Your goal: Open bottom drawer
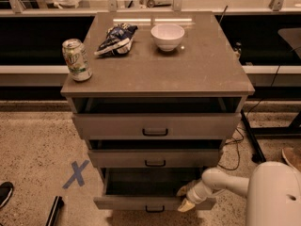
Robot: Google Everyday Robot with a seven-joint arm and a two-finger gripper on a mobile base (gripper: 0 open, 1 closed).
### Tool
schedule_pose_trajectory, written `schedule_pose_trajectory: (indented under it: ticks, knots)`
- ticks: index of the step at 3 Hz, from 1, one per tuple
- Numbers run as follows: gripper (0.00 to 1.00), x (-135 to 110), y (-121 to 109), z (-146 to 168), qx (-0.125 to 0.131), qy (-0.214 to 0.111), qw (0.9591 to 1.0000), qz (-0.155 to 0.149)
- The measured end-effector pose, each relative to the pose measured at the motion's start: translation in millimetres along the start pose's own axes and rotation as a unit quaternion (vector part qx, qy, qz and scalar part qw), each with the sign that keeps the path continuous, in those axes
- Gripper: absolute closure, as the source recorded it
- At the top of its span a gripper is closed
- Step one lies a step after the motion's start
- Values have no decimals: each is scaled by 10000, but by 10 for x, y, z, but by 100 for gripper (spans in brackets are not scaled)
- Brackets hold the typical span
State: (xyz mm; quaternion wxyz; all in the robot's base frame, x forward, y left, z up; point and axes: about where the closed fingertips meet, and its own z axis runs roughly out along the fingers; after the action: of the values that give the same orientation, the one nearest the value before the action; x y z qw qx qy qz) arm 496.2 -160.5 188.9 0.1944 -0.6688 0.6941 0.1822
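My cream-tipped gripper sits low at the right end of the bottom drawer, the lowest, flat-fronted grey-brown one, which stands pulled well out. The gripper is a little over half open. It is well to the side of the small black bar handle, so an off-centre pull could skew and jam the drawer. It could also jolt the grey-brown bench and topple the green-and-white drinks can at its left edge.

End effector low, arm outstretched
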Motion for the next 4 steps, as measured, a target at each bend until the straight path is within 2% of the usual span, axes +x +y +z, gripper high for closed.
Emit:
schedule_pose_trajectory:
  ticks: [2, 3, 4]
  knots:
    - [1, -7, 17, 18, -18, -8, 10000, 1]
    - [0, -8, 21, 23, -23, -11, 10000, 3]
    - [2, 74, 57, 47, -109, -167, 9994, 299]
